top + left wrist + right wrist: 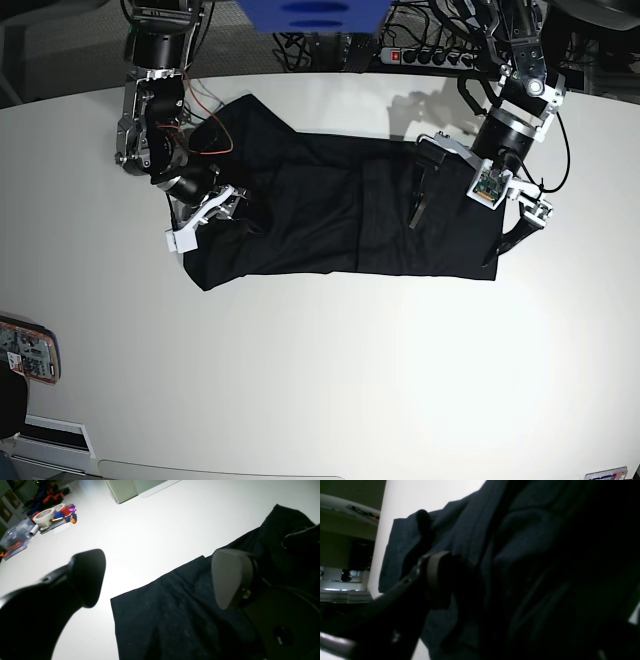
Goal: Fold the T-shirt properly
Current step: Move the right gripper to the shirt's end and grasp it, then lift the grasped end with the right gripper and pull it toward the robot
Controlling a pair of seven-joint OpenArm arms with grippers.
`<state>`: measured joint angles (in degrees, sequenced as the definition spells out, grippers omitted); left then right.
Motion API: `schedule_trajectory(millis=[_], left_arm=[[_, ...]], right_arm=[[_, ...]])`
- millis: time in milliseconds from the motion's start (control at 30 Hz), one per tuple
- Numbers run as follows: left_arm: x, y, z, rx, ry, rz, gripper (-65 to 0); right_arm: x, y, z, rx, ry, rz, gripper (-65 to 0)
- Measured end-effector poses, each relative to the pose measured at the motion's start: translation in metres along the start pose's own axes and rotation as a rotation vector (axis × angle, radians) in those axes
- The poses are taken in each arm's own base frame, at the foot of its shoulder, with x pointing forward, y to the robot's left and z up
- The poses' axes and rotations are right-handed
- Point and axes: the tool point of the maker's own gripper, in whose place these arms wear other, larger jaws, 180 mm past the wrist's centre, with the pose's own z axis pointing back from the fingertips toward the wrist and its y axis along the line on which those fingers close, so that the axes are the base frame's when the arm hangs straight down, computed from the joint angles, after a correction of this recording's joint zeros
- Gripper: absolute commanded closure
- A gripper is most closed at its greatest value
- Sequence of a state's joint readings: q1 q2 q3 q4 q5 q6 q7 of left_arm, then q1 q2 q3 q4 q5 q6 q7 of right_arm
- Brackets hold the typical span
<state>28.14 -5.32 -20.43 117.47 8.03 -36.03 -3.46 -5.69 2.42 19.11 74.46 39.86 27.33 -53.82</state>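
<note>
The black T-shirt lay spread across the white table, already folded into a long strip. The left claw hung spread wide over its end, one finger above cloth and one above bare table, holding nothing. The right claw was at the other end; I could not tell if it pinched cloth. To fold well, both claws should probably grab the edge evenly and lift together. A clear box held small bits.
</note>
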Motion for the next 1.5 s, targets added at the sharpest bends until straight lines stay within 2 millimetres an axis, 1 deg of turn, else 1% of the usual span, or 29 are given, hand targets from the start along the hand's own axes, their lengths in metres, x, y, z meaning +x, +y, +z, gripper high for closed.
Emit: schedule_trajectory(millis=[100, 167, 267, 300, 533, 567, 633, 733, 867, 1000, 1067, 1133, 1233, 1300, 1433, 1500], left_arm=[[-0.001, -0.001, 0.001, -0.001, 0.006, 0.000, -64.7], [-0.001, 0.000, 0.000, -0.001, 0.003, 0.000, -64.7], [-0.001, 0.000, 0.001, -0.001, 0.004, -0.001, -64.7], [-0.001, -0.001, 0.001, -0.001, 0.004, -0.001, -64.7], [-0.001, 0.000, 0.000, -0.001, 0.004, -0.002, -64.7], [-0.001, 0.000, 0.000, -0.001, 0.003, -0.002, -64.7], [-0.001, 0.000, 0.000, -0.001, 0.003, -0.002, -64.7], [-0.001, 0.000, 0.001, -0.001, 0.004, -0.002, -64.7], [-0.001, 0.000, 0.001, -0.001, 0.005, -0.002, -64.7], [-0.001, 0.000, 0.001, -0.001, 0.005, -0.002, -64.7], [-0.001, 0.000, 0.001, -0.001, 0.004, -0.002, -64.7], [-0.001, 0.000, 0.000, -0.001, 0.003, -0.003, -64.7], [-0.001, 0.000, 0.000, -0.001, 0.004, -0.002, -64.7], [-0.001, 0.000, 0.000, -0.001, 0.004, -0.002, -64.7], [-0.001, 0.000, 0.000, -0.001, 0.004, -0.002, -64.7], [-0.001, 0.000, 0.000, -0.001, 0.004, -0.002, -64.7]], right_arm=[[-0.004, -0.003, 0.000, -0.015, 0.015, -0.001, -19.9], [-0.011, -0.006, 0.000, -0.031, 0.059, 0.018, -11.4], [-0.013, -0.007, -0.001, -0.039, 0.076, 0.032, -1.9], [-0.013, -0.007, 0.000, -0.039, 0.077, 0.033, 0.0], [-0.010, -0.006, -0.002, -0.035, 0.097, 0.038, 0.0], [-0.008, -0.005, -0.003, -0.032, 0.111, 0.041, 0.0], [0.004, -0.005, -0.006, -0.031, 0.118, 0.056, 0.0], [0.014, -0.011, -0.006, -0.059, 0.129, 0.081, 0.0], [0.020, -0.022, 0.004, -0.081, 0.118, 0.098, 0.0], [0.032, -0.044, 0.023, -0.141, 0.128, 0.140, 0.0], [0.039, -0.050, 0.029, -0.159, 0.127, 0.157, 0.0], [0.048, -0.051, 0.028, -0.174, 0.137, 0.171, 0.0], [0.068, -0.058, 0.026, -0.251, 0.153, 0.236, 0.0], [0.071, -0.066, 0.029, -0.299, 0.160, 0.281, 0.0], [0.072, -0.079, 0.034, -0.382, 0.198, 0.374, 0.0], [0.077, -0.082, 0.035, -0.414, 0.199, 0.397, 0.0]])
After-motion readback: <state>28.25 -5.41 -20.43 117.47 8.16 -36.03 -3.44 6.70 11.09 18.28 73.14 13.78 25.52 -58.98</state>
